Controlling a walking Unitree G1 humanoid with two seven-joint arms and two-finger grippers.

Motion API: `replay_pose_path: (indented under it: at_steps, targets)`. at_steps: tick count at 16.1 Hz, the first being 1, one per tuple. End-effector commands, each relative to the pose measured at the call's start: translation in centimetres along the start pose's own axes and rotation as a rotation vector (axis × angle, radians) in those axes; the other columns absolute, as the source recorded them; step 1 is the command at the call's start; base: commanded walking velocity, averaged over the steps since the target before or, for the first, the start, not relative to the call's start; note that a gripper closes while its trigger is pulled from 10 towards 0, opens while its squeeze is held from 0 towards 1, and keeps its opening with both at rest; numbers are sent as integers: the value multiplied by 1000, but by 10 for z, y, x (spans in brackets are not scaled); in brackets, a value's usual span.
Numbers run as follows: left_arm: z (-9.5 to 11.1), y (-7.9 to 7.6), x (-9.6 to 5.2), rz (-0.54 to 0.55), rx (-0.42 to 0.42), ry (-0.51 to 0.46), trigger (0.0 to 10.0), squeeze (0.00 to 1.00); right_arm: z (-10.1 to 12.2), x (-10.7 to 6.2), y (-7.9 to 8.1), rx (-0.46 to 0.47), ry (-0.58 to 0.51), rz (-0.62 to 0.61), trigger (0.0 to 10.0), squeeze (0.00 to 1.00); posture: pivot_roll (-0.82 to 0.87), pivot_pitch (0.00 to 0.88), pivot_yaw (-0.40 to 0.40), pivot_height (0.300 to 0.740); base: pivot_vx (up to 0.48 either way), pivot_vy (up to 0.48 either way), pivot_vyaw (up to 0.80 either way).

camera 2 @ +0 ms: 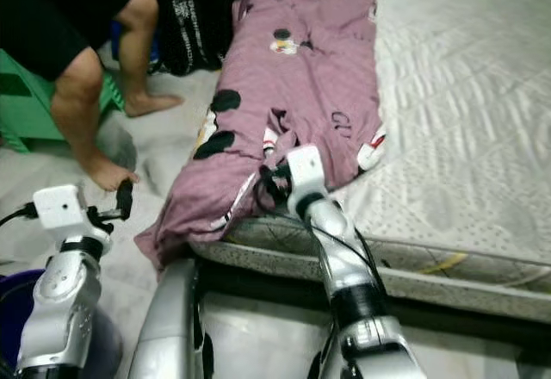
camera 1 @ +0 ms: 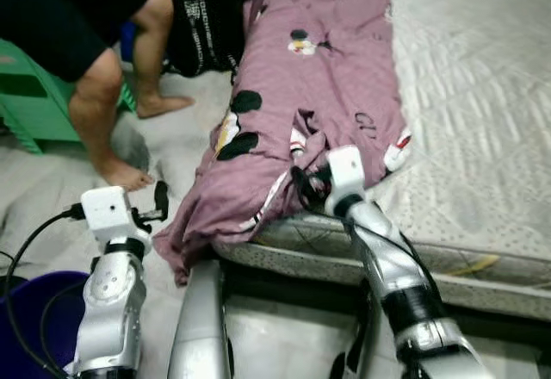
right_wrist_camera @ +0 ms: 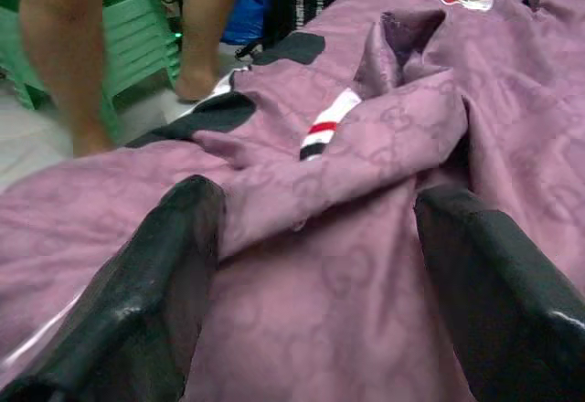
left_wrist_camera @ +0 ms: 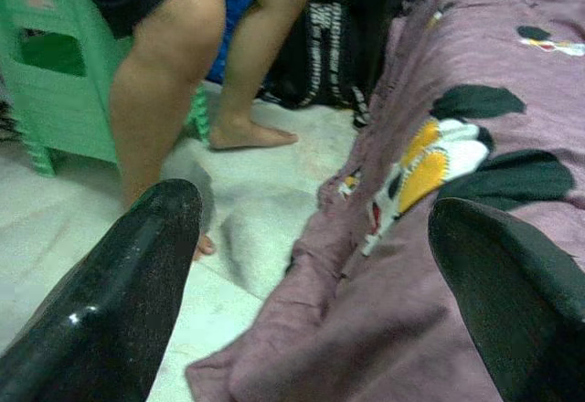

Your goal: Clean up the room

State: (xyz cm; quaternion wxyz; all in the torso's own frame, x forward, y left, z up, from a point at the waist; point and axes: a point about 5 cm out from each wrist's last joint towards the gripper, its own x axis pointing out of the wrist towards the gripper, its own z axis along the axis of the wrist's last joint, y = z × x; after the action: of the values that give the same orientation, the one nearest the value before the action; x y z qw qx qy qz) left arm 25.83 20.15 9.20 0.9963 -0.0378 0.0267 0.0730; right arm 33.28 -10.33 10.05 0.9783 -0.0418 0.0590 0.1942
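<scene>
While the right gripper (right_wrist_camera: 311, 265) holds its jaws wide over the crumpled purple cartoon blanket (camera 1: 318, 77), the left gripper (left_wrist_camera: 311, 283), jaws also wide, faces a person's bare legs (left_wrist_camera: 174, 82).

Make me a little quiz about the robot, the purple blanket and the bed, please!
1. True or false: the purple blanket lies along the side of the mattress nearest the person.
2. Which claw is over the blanket? A) left claw B) right claw
3. Fill in: the stool behind the person's legs is ____.

Key
1. True. The blanket's near corner also hangs off the mattress edge toward the floor.
2. B. The right claw is open above a fold of blanket; the left claw is open beside the bed, over the floor.
3. Green.
</scene>
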Motion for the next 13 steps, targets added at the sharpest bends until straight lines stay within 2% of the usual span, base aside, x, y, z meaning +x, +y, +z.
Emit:
replay_pose_path:
  at_steps: [1,3,7,8,9,10,11,13]
  targets:
    - [2,0,1,1,11,1,10000,0,8,7,-3,17,-37,-6,10000,0,101,61,-3,500,0,0,0]
    - [5,5,-1,13,23,-5,10000,0,33,22,-1,38,-121,15,10000,0,118,62,-1,500,0,0,0]
    - [7,7,-2,20,31,-9,10000,0,62,33,17,92,-215,136,10000,0,130,60,5,500,0,0,0]
    - [8,7,-1,17,34,-12,10000,0,63,35,35,87,-194,270,10000,0,129,58,12,500,0,0,0]
    - [9,5,1,9,36,-16,10000,0,54,35,53,49,-145,408,10000,0,128,56,15,500,0,0,0]
    - [10,4,2,4,36,-19,10000,0,44,34,63,6,-96,474,10000,0,128,56,18,500,0,0,0]
    - [12,2,4,-2,36,-22,10000,0,34,34,70,-42,-56,519,10000,0,129,56,19,500,0,0,0]
    - [13,0,5,-8,37,-25,10000,0,29,38,73,-51,-26,503,10000,0,130,57,19,500,0,0,0]
